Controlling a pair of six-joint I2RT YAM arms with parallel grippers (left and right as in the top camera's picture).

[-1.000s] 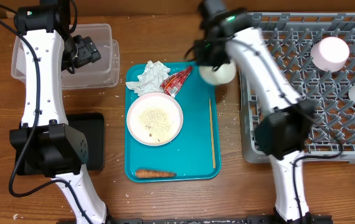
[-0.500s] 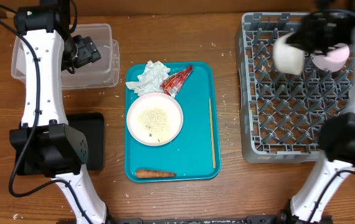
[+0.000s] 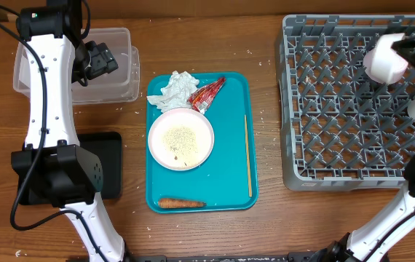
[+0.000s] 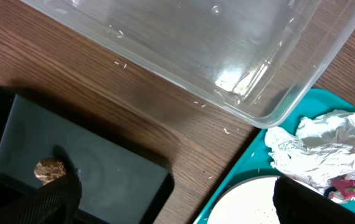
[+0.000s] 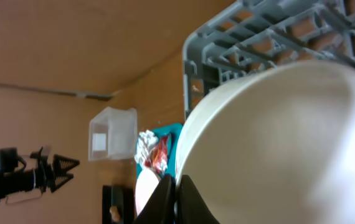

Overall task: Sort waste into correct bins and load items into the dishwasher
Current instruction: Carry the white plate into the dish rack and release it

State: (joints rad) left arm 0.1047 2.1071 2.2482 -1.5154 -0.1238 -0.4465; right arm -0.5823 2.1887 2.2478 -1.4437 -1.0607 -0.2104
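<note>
A bowl (image 3: 384,61) over the rack's (image 3: 338,109) far right corner
Our right jaws pinch its rim, mouth direction unclear; left jaws wide, empty.

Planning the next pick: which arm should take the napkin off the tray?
Left. The left gripper is open over the tub, close to the napkin on the tray. The right gripper is shut on a bowl over the rack, on the far side.
</note>
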